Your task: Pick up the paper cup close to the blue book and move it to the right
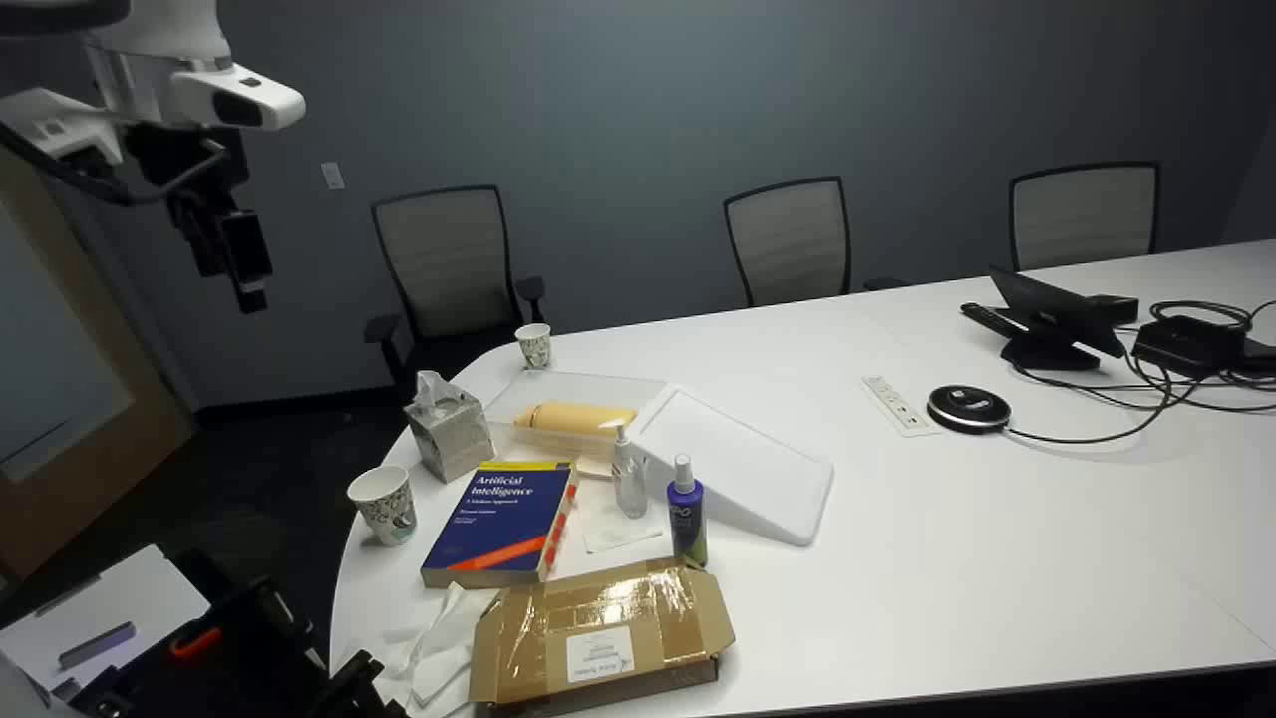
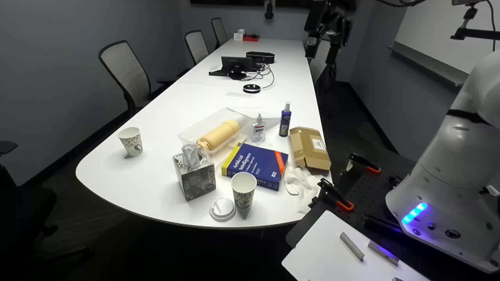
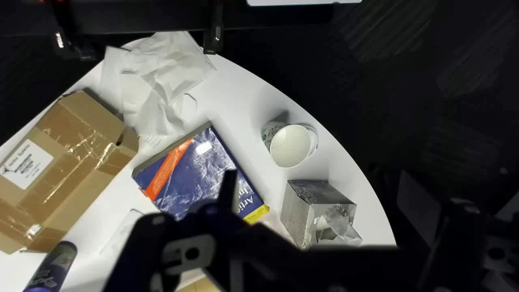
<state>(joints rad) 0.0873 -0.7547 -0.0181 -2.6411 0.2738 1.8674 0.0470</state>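
Note:
A patterned white paper cup (image 1: 387, 511) stands upright beside the blue book (image 1: 503, 519), near the table's rounded edge. In an exterior view the cup (image 2: 243, 193) has a white lid (image 2: 222, 209) lying next to it. The cup's open mouth faces the camera in the wrist view (image 3: 290, 145), with the book (image 3: 190, 174) to its left. My gripper (image 1: 237, 284) is high above the table, apart from the cup. It also shows at the top of an exterior view (image 2: 321, 54). In the wrist view its fingers (image 3: 318, 192) are spread wide with nothing held.
A tissue box (image 2: 195, 179) stands close to the cup and book. A second paper cup (image 2: 132, 142) stands farther off. A brown cardboard box (image 1: 608, 628), crumpled white paper (image 3: 154, 81), a purple spray bottle (image 1: 688, 514), a sanitizer bottle (image 2: 258, 130) and a yellow bottle (image 2: 220, 136) surround the book.

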